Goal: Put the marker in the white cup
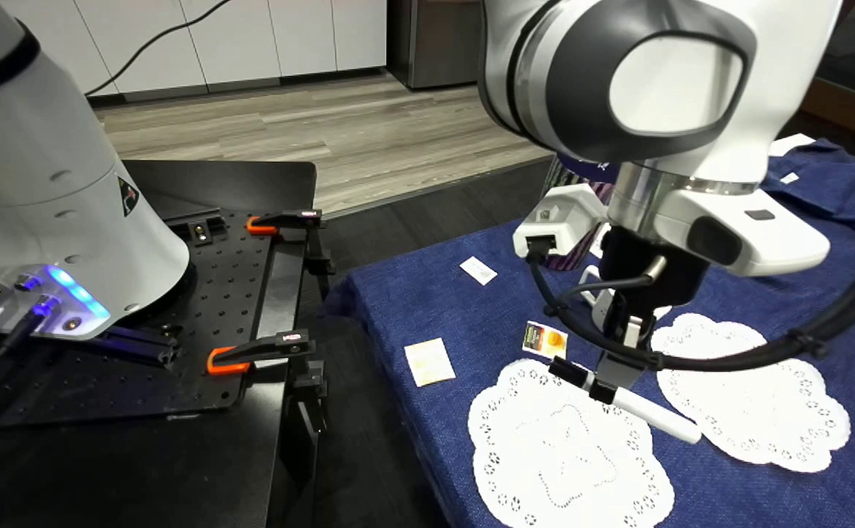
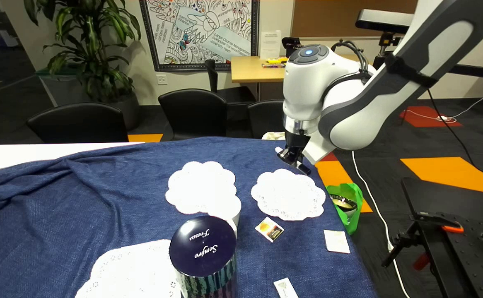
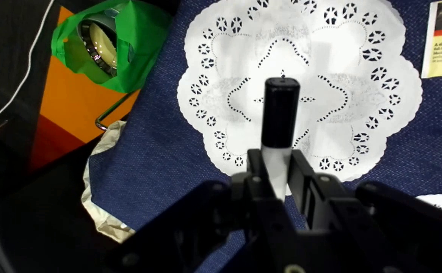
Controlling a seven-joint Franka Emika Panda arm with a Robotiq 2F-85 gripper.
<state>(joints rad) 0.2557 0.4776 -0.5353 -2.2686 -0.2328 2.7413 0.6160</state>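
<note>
The marker has a black cap and a white body. My gripper (image 1: 602, 390) is shut on the marker (image 1: 658, 415), which it holds crosswise and tilted above the table near a doily. The marker (image 2: 303, 167) and gripper (image 2: 292, 158) also show in an exterior view. In the wrist view the marker (image 3: 280, 113) sits between the fingertips (image 3: 275, 165), its black cap pointing away from the gripper. The white cup (image 2: 233, 210) stands partly behind the striped canister, away from the gripper. In an exterior view the cup (image 1: 603, 306) is mostly hidden behind the gripper; its inside is not visible.
A tall purple striped canister (image 2: 203, 248) stands beside the cup. White doilies (image 1: 570, 462) (image 1: 757, 411) lie on the blue tablecloth, with a tea packet (image 2: 269, 229), a pale packet (image 2: 336, 241) and a small sachet (image 2: 286, 288). A green bag (image 2: 347, 207) is beyond the table edge.
</note>
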